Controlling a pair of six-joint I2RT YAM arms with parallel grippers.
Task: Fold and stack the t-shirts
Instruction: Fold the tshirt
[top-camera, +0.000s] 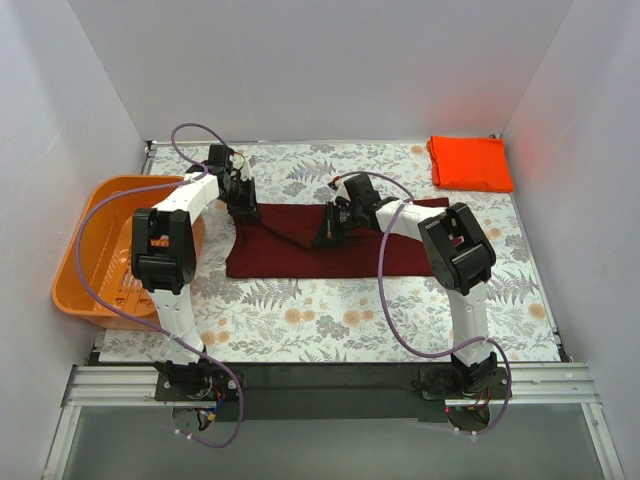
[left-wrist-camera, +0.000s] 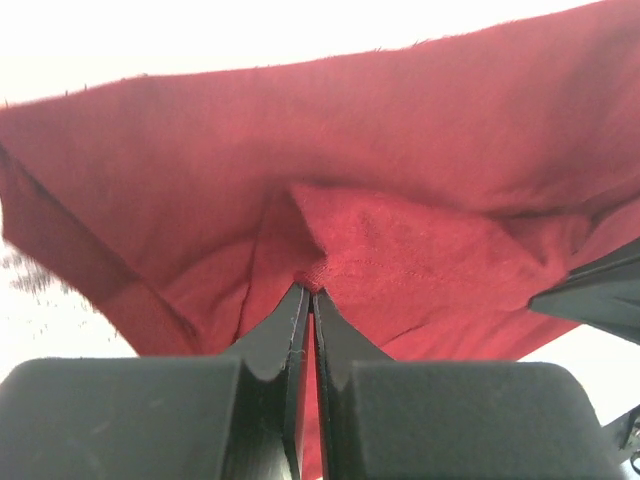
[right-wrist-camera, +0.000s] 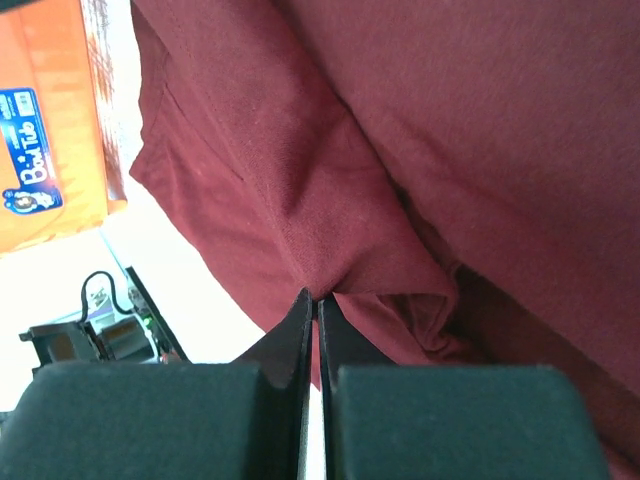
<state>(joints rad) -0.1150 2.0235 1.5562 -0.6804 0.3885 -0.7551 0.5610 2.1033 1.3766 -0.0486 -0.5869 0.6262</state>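
Across the middle of the worktop (top-camera: 330, 320), your left gripper (top-camera: 243, 209) and right gripper (top-camera: 329, 230) pinch tight on the maroon t-shirt (top-camera: 300, 256). Move them level and together, so the fold lies straight.

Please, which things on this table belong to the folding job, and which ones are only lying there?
Belong to the job:
- maroon t-shirt, lying mid-table
- orange-red t-shirt, already folded, far right corner

Only lying about:
- orange basket, at the left edge
- floral table cover
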